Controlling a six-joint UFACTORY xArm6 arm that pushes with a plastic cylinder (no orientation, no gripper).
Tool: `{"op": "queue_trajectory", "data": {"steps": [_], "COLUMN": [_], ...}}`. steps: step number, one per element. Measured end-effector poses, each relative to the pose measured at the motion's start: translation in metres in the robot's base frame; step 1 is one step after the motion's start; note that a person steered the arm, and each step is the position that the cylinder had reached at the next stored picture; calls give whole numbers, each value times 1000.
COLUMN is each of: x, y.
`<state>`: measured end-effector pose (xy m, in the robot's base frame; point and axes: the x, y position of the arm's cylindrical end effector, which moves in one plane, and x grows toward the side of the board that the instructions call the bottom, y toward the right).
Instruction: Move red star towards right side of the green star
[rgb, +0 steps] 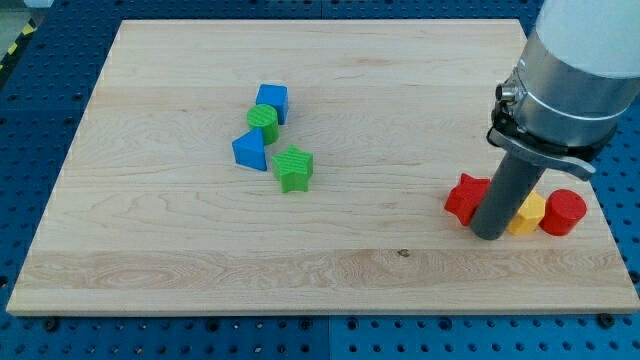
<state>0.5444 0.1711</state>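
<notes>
The red star (464, 198) lies at the view's right on the wooden board (180, 250), partly hidden by the rod. My tip (489, 234) stands right against the red star's right side, between it and a yellow block (528, 213). The green star (293, 168) lies near the board's middle, far to the left of the red star and the tip.
A red cylinder (563, 212) sits just right of the yellow block. A blue cube (271, 102), a green cylinder (262, 121) and a blue triangular block (250, 149) cluster just above and left of the green star. The arm's grey body (575, 70) looms at the top right.
</notes>
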Motion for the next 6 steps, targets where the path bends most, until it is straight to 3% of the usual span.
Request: {"op": "queue_trajectory", "data": {"steps": [1, 3, 6], "x": [1, 0, -36], "y": [41, 6, 10]}}
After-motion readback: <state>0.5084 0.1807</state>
